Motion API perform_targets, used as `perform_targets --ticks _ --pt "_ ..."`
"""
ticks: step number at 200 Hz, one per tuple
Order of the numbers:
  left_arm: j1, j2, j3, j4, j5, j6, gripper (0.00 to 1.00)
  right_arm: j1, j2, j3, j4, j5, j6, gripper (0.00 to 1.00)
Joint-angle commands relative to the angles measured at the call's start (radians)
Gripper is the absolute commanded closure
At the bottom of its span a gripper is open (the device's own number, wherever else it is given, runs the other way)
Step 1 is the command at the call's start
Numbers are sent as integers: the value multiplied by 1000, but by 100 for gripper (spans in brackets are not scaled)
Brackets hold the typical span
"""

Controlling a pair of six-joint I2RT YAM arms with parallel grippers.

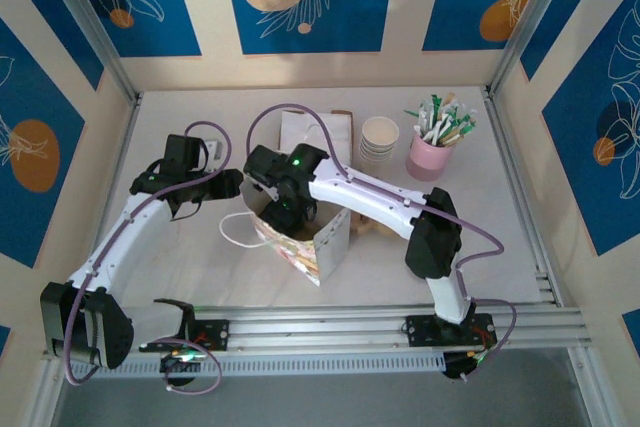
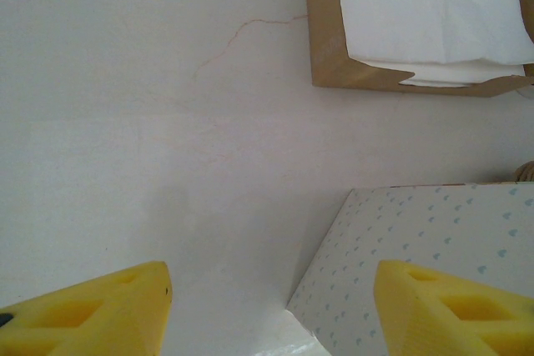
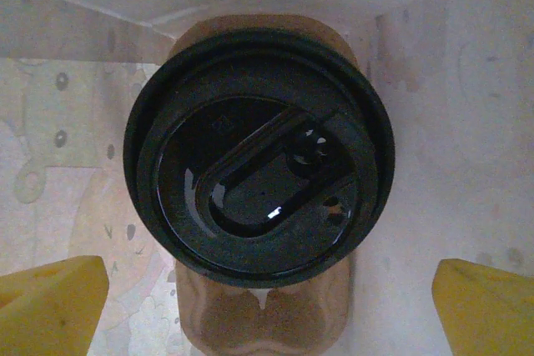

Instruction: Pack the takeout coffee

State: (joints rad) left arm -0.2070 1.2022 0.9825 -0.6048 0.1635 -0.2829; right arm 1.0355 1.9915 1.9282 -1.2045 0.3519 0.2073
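Reaching into the paper bag (image 1: 300, 239), the right gripper (image 1: 282, 215) hangs in its mouth in the top view, and the left gripper (image 1: 230, 185) sits just left of the bag. On the left wrist, the fingers (image 2: 92, 310) are spread and empty beside the bag's wall. On the right wrist, the takeout coffee (image 3: 259, 156) stands inside the bag on the pulp carrier (image 3: 267, 327), with that gripper's fingers (image 3: 50, 302) spread clear of it. Unpacking looks unfinished; what seems left is grasping the coffee and lifting it out.

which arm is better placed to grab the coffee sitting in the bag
Right. The right hand hangs open directly over the lidded takeout coffee inside the bag, one finger on each side. The left hand is open over the table beside the bag.
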Motion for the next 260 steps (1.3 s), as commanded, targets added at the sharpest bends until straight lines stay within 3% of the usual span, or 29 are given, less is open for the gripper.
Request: perform_targets --ticks 1,190,260 --pt "8 11 -10 14 -1 -3 35 -3 -47 34 -36 1 8 0" --pt "8 13 -8 13 -2 -3 34 2 -231 150 -73 -6 20 0" --pt "8 16 -7 13 -1 -4 34 12 -294 139 -63 57 38 16"
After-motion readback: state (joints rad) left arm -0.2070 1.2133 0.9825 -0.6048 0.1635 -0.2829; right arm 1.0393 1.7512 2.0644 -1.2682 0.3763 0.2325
